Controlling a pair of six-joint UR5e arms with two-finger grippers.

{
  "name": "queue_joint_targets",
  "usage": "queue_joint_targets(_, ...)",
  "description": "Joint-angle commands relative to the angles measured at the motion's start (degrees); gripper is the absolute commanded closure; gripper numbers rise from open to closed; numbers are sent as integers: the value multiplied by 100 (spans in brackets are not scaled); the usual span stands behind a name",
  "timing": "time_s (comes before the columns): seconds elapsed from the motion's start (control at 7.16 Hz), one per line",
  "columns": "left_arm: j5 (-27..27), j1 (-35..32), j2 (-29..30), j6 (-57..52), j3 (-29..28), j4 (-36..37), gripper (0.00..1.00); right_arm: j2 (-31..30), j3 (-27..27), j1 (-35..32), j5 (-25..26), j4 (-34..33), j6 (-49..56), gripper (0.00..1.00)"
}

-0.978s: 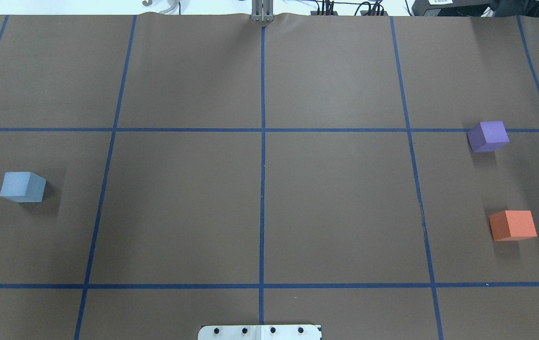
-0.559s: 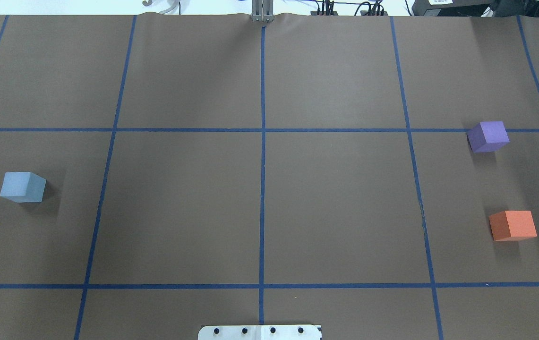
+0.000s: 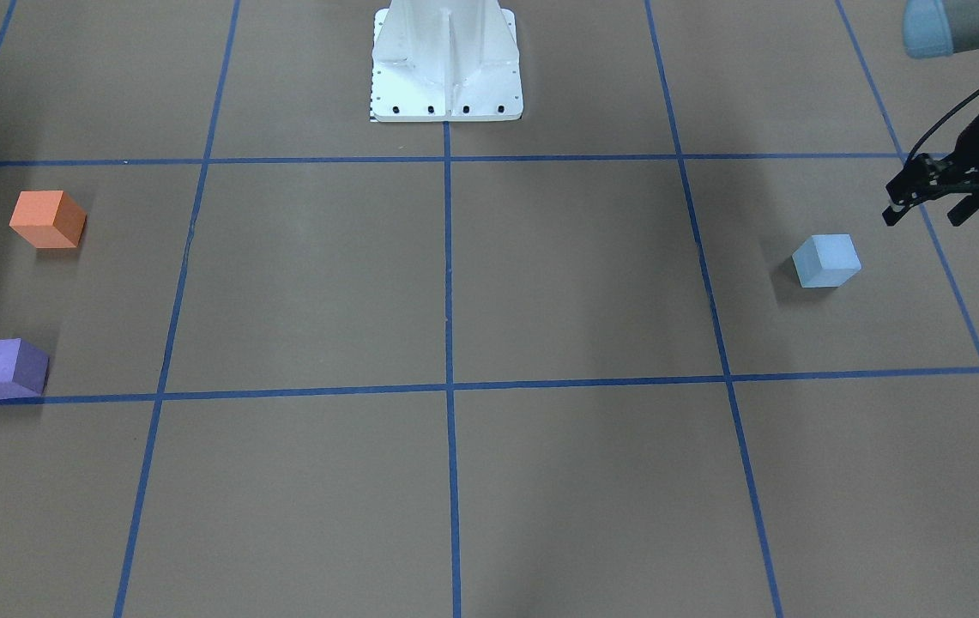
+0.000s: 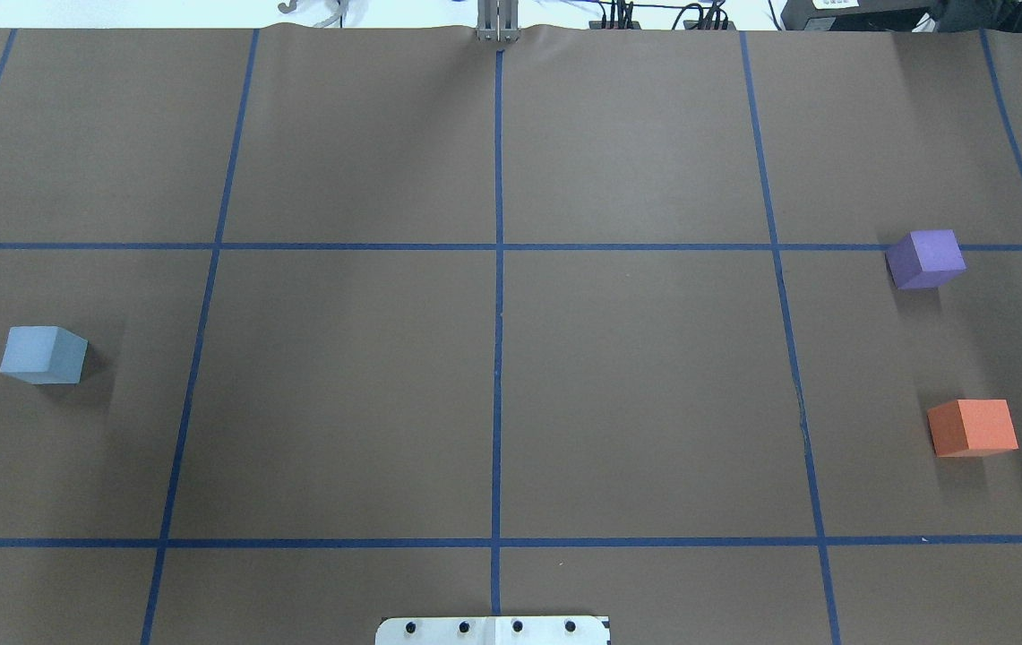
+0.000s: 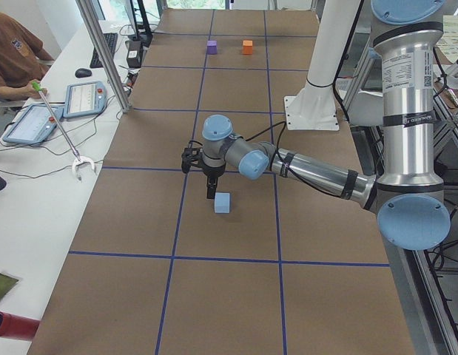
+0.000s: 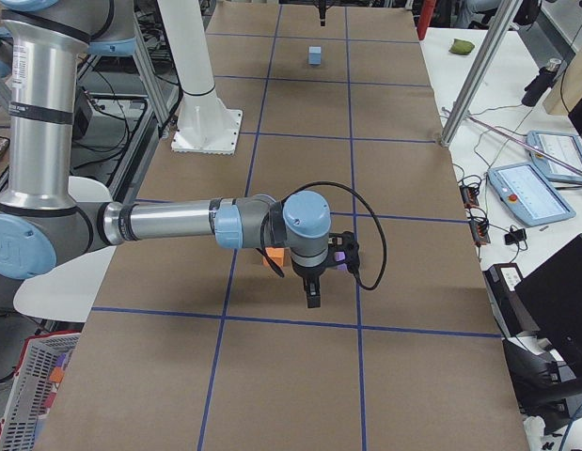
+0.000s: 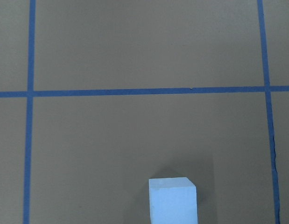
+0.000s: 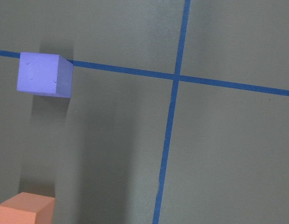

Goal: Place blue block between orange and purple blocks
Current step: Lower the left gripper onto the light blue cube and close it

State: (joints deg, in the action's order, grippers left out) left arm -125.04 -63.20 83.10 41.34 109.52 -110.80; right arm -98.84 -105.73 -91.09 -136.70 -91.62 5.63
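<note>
The light blue block (image 4: 43,355) sits on the brown table at my left; it also shows in the front view (image 3: 826,260) and at the bottom of the left wrist view (image 7: 173,200). The purple block (image 4: 924,259) and the orange block (image 4: 972,427) stand apart at the far right, with a bare gap between them. My left gripper (image 3: 925,216) hangs open and empty above the table, beside the blue block and not touching it. My right gripper (image 6: 312,296) hovers near the orange (image 8: 24,208) and purple (image 8: 44,73) blocks; I cannot tell whether it is open or shut.
Blue tape lines (image 4: 497,296) divide the table into squares. The white robot base plate (image 3: 446,86) stands at the table's near middle edge. In the left side view a side desk with tablets (image 5: 84,100) and a seated person (image 5: 10,52) lie beyond the far edge.
A finger of my left gripper has come into the overhead view at its left edge, above the blue block. The three blocks have not moved.
</note>
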Motion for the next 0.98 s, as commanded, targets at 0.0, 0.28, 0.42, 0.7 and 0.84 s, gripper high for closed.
queue_joint_targets(0.0, 506, 729, -5, 986, -718, -1306, 0, -47, -62, 4, -40, 21, 0, 0)
queue_joint_targets(0.28, 507, 870, 30, 1033, -1020, -1550, 0, 5, -89, 4, 29, 13, 0, 0)
queue_joint_targets(0.42, 481, 880, 57, 1051, -1003, -1550, 0, 14, -89, 4, 47, 13, 0, 0)
queue_joint_targets(0.7, 507, 1019, 57, 1043, -1020, -1533, 0, 23, -89, 4, 56, -5, 0, 0)
queue_joint_targets(0.84, 515, 1195, 57, 1034, -1099, -1524, 0, 32, -71, 4, 39, -14, 9, 0)
